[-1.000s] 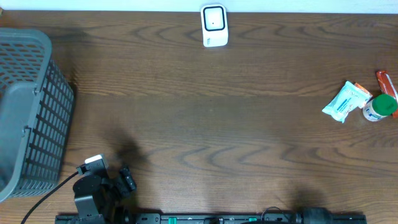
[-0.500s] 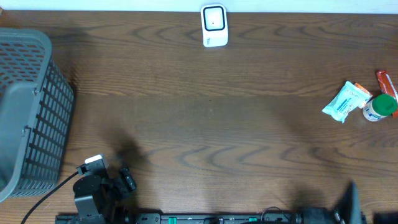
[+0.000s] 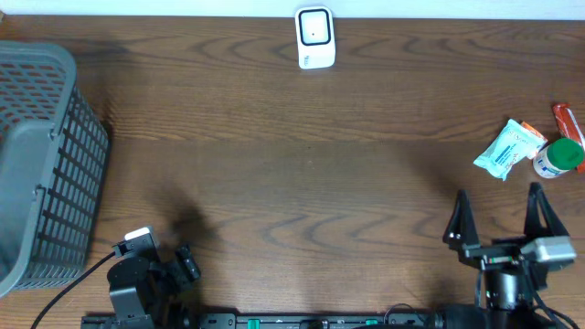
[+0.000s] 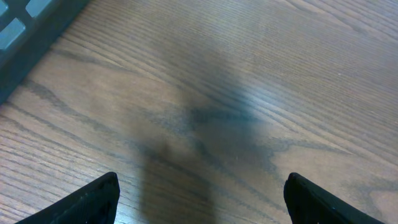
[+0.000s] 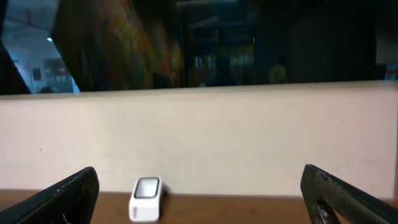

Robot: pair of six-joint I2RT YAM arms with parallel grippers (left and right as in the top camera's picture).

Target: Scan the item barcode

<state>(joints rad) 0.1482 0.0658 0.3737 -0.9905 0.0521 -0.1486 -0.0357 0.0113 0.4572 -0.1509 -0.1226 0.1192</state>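
We count two grippers: one left gripper (image 4: 201, 178), one right gripper (image 3: 497, 194). One white scanner (image 3: 315, 38), far ahead of both. One grey basket (image 3: 41, 155), ahead of the left gripper and to its left. Four small goods ahead of the right gripper, to its right: one teal-and-white packet (image 3: 508, 149), one green-capped bottle (image 3: 559, 158), one orange item, one red item. One wooden table (image 3: 302, 164).

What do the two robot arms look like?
Both are black. The right arm ends in two long tapered jaws, with a pale grey block beside the wrist. The left arm carries a white block and a black cable.
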